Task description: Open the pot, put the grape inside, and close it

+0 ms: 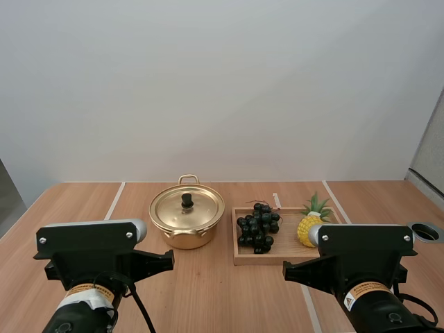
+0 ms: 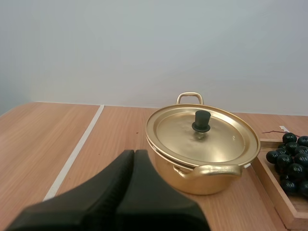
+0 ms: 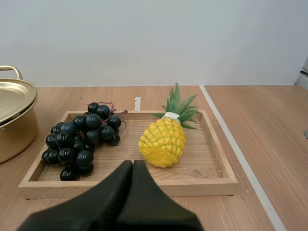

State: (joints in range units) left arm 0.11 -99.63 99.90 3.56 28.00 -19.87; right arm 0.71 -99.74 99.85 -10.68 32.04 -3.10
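A gold pot [image 1: 186,220] stands mid-table with its lid [image 2: 202,132] on, a black knob [image 2: 201,120] at the lid's centre. To its right a wooden tray [image 1: 244,257] holds a bunch of dark grapes [image 1: 258,227] on its left side. My left gripper [image 2: 134,155] is shut on nothing, its fingers together as one dark wedge, short of the pot and apart from it. My right gripper [image 3: 133,165] is shut too, hovering in front of the tray's near rim [image 3: 144,185], nearer the pineapple than the grapes [image 3: 82,137].
A yellow toy pineapple [image 3: 164,139] lies in the tray's right half, beside the grapes. White tape lines [image 1: 113,200] run across the wooden table. A round hole with a dark ring [image 1: 427,231] sits at the table's right edge.
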